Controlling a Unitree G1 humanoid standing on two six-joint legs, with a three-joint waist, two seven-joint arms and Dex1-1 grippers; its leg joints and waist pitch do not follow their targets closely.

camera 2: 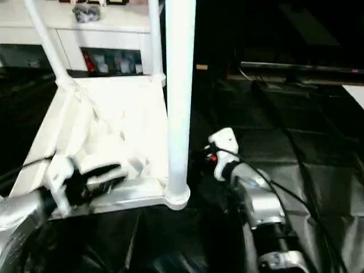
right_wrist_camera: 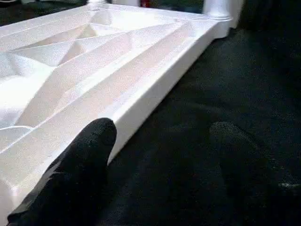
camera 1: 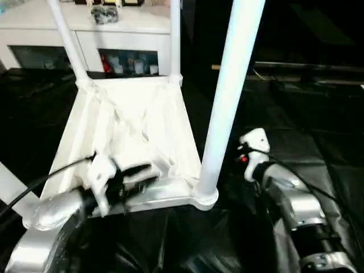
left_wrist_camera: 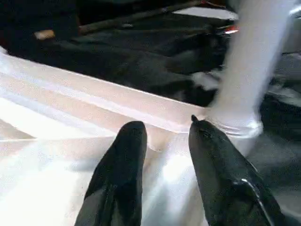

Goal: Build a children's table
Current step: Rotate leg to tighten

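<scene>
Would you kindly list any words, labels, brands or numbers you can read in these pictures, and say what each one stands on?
None can be read.
The children's table and its legs are plain white, with no print.
Items behind the white cabinet's glass doors are too small and blurred to read.

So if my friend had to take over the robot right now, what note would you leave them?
Left tool: fingers apart, nothing between them, over the underside of the upside-down table top near its front edge.
Right tool: open and empty, over the black cover just beside the top's edge.
Table: the top lies ribs-up on the black cover. The near right leg stands in its corner socket, and two back legs also stand up. Another white leg shows at the near left, but its socket is hidden.
Left to do: check that leg, then turn the table upright.
</scene>
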